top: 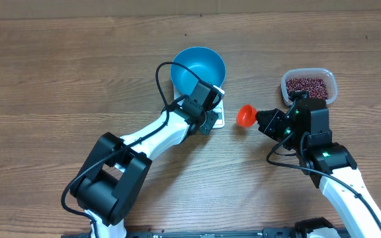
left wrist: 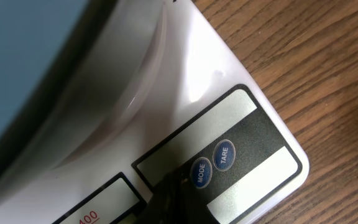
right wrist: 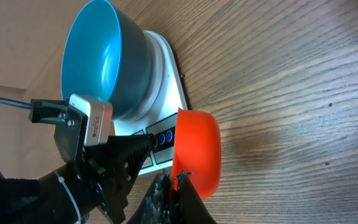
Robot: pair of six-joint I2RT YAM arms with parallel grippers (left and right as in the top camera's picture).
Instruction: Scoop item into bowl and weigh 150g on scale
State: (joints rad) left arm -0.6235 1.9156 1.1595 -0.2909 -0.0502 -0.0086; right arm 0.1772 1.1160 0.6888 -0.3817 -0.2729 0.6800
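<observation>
The blue bowl stands on the white scale, and only bare blue shows inside it. My left gripper is shut, its tip pressed down on the scale's panel just left of the MODE button. To the right of the scale, my right gripper is shut on the handle of an orange-red scoop, which hangs above the wood. The item, dark red-brown beans, fills a clear tub at the right.
The clear tub sits behind my right arm near the table's far right. The TARE button lies beside MODE. The left arm crowds the scale's front edge.
</observation>
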